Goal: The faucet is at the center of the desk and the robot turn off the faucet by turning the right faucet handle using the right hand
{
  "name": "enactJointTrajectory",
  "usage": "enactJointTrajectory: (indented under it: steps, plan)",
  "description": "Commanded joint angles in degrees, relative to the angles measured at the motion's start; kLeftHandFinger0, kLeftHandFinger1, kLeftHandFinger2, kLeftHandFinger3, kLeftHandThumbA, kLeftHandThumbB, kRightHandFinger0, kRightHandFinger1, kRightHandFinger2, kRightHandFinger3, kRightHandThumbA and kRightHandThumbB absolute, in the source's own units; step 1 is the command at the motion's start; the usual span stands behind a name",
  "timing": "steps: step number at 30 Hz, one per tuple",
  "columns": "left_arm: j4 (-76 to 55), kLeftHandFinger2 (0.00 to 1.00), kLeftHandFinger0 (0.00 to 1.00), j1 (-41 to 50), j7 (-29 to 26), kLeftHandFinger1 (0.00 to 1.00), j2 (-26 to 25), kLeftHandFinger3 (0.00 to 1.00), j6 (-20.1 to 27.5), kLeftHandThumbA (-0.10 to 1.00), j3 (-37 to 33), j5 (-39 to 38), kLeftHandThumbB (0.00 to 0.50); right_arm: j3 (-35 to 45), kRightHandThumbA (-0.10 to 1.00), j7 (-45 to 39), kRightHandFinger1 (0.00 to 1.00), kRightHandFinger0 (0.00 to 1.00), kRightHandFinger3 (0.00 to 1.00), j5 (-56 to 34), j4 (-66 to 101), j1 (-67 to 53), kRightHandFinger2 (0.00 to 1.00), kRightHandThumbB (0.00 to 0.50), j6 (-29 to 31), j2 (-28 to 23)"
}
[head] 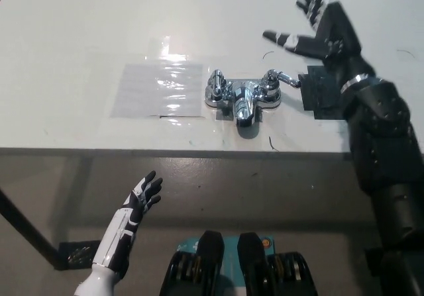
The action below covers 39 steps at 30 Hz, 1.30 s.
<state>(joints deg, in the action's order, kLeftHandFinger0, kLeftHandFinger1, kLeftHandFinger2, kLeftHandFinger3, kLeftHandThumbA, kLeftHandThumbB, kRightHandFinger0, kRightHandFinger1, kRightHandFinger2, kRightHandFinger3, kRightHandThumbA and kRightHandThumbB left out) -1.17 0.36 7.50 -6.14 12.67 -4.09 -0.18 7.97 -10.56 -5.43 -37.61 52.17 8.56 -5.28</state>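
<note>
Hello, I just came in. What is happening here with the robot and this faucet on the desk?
A humanoid robot is working on a chrome faucet mounted on a white desk. Its black right hand is open and raised above the desk, beyond the right faucet handle and not touching it. The handle's lever points to the right. The white left hand rests open below the desk edge. A clear plastic sheet lies left of the faucet.

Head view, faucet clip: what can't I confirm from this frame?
- Faucet: no water visible either way, glare on the chrome, so on or off cannot be told.
- Right faucet handle: its lever points to the right.
- Right hand: open, lifted clear of the handle; fingertips cut off by the top edge.
- Left hand: open below the desk edge; arm cut off by the bottom edge.
</note>
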Motion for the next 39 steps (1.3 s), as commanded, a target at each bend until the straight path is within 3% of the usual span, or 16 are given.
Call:
enactJointTrajectory:
  steps: [1, 8, 10, 13, 24, 29, 39]
  plan:
    - [-1.42, 1.00, 1.00, -1.59, 0.31, 1.00, -0.58, 1.00, 0.50, 1.00, 0.21, 0.10, 0.296, 1.97, 1.00, -1.57, 1.00, 1.00, 1.00, -5.61, 4.92, 5.08, 1.00, 0.399, 1.11, -1.31]
    - [-1.17, 1.00, 1.00, -1.31, 0.52, 1.00, -0.45, 1.00, 0.67, 0.99, 0.28, -0.55, 0.287, 0.35, 1.00, -1.88, 1.00, 1.00, 1.00, -4.45, 4.53, 5.13, 1.00, 0.379, -0.88, -2.25]
    - [-1.62, 1.00, 1.00, -1.29, 0.59, 1.00, -0.53, 1.00, -0.07, 1.00, 0.13, -0.32, 0.304, 0.08, 1.00, -2.14, 1.00, 1.00, 1.00, -4.04, -0.53, 5.86, 1.00, 0.340, 1.71, -2.26]
    - [-1.51, 1.00, 1.00, -1.51, 0.39, 1.00, -0.52, 1.00, 0.14, 1.00, 0.15, 0.10, 0.281, -1.07, 1.00, -4.24, 1.00, 1.00, 1.00, -3.59, -7.52, 6.87, 1.00, 0.340, 3.23, -2.70]
    - [-1.18, 1.00, 1.00, -1.92, 0.46, 1.00, -0.42, 1.00, 0.40, 0.99, 0.28, -0.43, 0.285, -4.20, 1.00, -6.73, 1.00, 1.00, 1.00, -1.48, -24.53, 9.60, 1.00, 0.344, 6.24, -3.59]
    - [-1.40, 1.00, 1.00, -1.78, 0.46, 1.00, -0.49, 1.00, 0.24, 0.99, 0.30, -0.41, 0.288, -4.88, 1.00, -6.90, 1.00, 1.00, 1.00, -1.22, -28.83, 10.60, 1.00, 0.359, 7.10, -3.93]
    - [-1.43, 1.00, 1.00, -1.90, 0.41, 1.00, -0.46, 1.00, -0.10, 0.99, 0.40, -0.49, 0.284, -5.26, 1.00, -6.89, 1.00, 1.00, 1.00, -0.75, -29.62, 11.37, 1.00, 0.324, 6.68, -4.29]
